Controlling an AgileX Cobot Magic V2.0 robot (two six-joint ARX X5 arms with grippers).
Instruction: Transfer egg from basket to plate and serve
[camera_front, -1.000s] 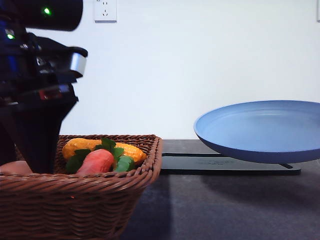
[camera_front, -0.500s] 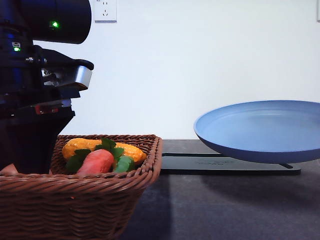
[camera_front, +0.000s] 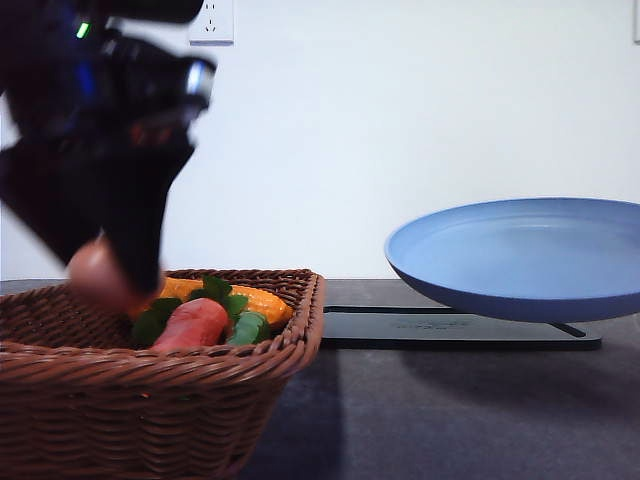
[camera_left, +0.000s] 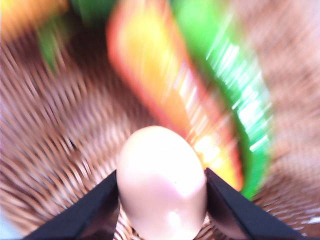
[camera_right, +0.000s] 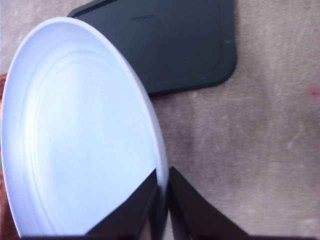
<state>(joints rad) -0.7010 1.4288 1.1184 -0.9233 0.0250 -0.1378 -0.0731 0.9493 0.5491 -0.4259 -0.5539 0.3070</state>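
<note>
My left gripper (camera_front: 105, 275) is shut on the pinkish egg (camera_front: 98, 272), lifted just above the rim of the brown wicker basket (camera_front: 200, 385) at the left. The left wrist view has the egg (camera_left: 162, 182) pinched between the two black fingers (camera_left: 92, 212), with the blurred basket weave below. On the right the blue plate (camera_front: 520, 260) hangs in the air above the table. My right gripper (camera_right: 162, 197) is shut on the rim of the plate (camera_right: 75, 135), one finger on each side of the edge.
An orange-red carrot toy (camera_front: 192, 322) with green leaves and a yellow-orange toy (camera_front: 255, 300) lie in the basket's far corner. A flat black tray (camera_front: 450, 325) lies on the dark table under the plate, also the tray (camera_right: 165, 40) in the right wrist view.
My left gripper has risen out of the basket with the egg and shifted a little right. The plate and right arm have barely moved.
</note>
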